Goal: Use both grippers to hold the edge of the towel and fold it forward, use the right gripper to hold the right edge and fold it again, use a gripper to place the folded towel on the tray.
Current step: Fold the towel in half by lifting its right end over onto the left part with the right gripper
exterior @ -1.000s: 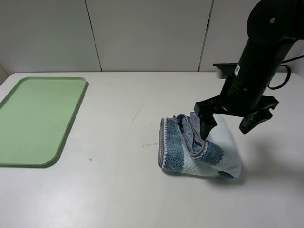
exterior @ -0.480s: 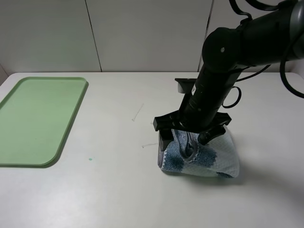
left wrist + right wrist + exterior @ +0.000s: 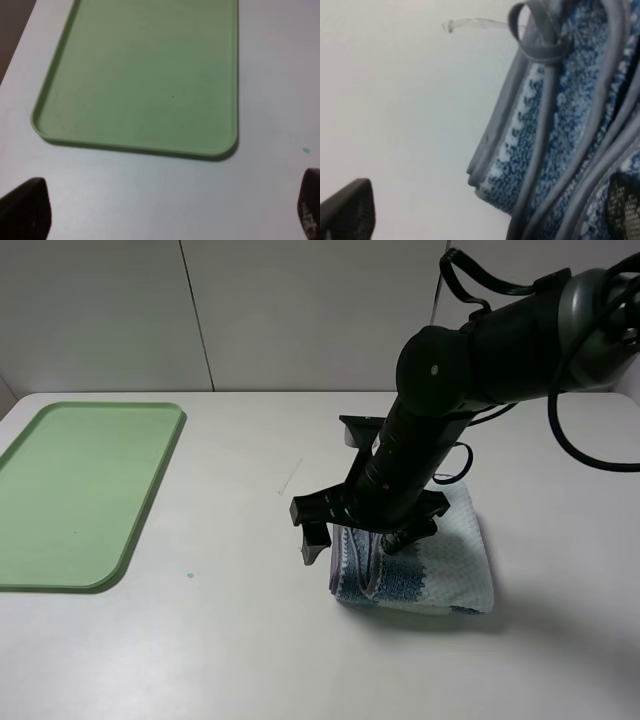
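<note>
Looks down from high on a pale bench (image 3: 230, 640) with the right hand (image 3: 357, 540) lowered onto the towel (image 3: 445, 565), spread wide and gripping nothing. Shows one black finger (image 3: 313, 543) hanging just off the towel's folded side, over plain bench, and the other finger (image 3: 402, 537) down among the blue-striped folds, contact too hidden to confirm. Places the towel as a folded bundle directly under the hand and reaching away from it beneath the dark arm, white waffle cloth uppermost on that far side. Picks out, close up from the right wrist, the edge of the towel (image 3: 542, 125) as several thin grey hems stacked between the two fingers, with a small loop of hem (image 3: 537, 30) curling up at one end and the outermost hem ending in a blunt corner just beside open bench. Leaves a wide stretch of unobstructed bench beyond the free finger, running all the way to the tray (image 3: 80, 490), which sits well apart from the right hand near the bench's border. Shows, from the left wrist, the left hand (image 3: 165, 210) also fully open and holding nothing, poised over the bench just short of the tray (image 3: 150, 75), whose low rim and two rounded corners lie straight ahead between the fingertips. Notes a tiny teal speck (image 3: 306, 150) on the bench near one left fingertip, just beside the tray's corner. Keeps the left hand out of the high view.
</note>
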You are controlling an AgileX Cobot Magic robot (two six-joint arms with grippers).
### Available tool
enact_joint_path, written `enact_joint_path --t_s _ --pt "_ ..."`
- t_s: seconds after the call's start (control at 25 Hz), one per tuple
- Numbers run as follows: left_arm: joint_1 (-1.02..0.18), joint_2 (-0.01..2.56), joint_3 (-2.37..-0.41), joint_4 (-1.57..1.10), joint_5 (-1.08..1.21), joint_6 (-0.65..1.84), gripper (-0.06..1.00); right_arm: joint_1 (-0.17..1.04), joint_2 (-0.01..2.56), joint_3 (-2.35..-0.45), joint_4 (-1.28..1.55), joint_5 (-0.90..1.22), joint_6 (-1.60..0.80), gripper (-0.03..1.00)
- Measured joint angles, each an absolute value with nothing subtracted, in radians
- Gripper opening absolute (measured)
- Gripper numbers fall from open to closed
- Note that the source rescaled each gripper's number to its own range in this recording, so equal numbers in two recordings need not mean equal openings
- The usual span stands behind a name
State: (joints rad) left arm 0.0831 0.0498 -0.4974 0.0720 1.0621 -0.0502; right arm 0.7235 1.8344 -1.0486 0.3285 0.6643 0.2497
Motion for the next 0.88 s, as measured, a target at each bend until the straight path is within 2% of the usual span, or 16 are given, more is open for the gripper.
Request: enact_joint_path --t_s 0.16,0.4,0.88 --pt "0.083 0.050 -0.497 0.072 1.062 -0.050 0.99 0.723 1.807 -1.049 0.337 0.669 0.234 1.00" --pt "0.083 0.050 -0.497 0.072 1.062 -0.050 0.99 0.723 1.634 -1.050 0.296 0.759 0.231 1.00" --pt "0.083 0.050 -0.497 0.072 1.062 -0.050 0.99 0.723 1.199 -1.048 0.117 1.145 0.140 1.00"
